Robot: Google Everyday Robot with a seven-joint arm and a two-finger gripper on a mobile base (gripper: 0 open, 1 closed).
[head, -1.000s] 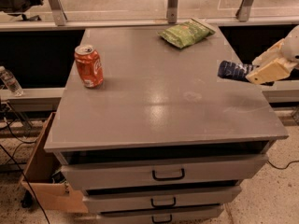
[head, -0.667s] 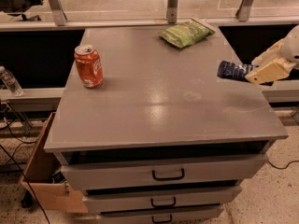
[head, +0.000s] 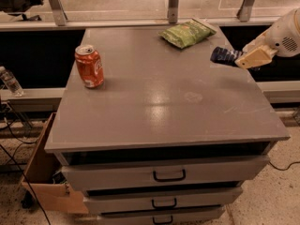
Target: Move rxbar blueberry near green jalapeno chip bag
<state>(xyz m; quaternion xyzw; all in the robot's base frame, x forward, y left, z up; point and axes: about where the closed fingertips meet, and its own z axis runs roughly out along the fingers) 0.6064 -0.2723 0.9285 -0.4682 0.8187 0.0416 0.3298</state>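
A: Where was the rxbar blueberry point(head: 222, 56)?
B: At the right edge of the grey cabinet top point(head: 154, 102). One end was pinched in the gripper point(head: 239, 60) and the other poked out to the left. It looked lifted off the surface, but I couldn't be sure from this angle.
A: Fingers?
B: Clamped on the bar's right end, pointing left and slightly down.
A: Step?
B: Carry, I'd say. The pick looked done and the placing wasn't. The green jalapeno chip bag point(head: 187, 33) lay at the back of the top, up and left of the bar, near but apart.
A: Next move?
B: Probably a short travel back-left, then lower and let go just beside the bag, not on it.
A: Arm pose?
B: It hung over the right side, with the forearm sloping down-left to the wrist. The orange soda can point(head: 89, 65) stood upright well apart on the left, out of the path.
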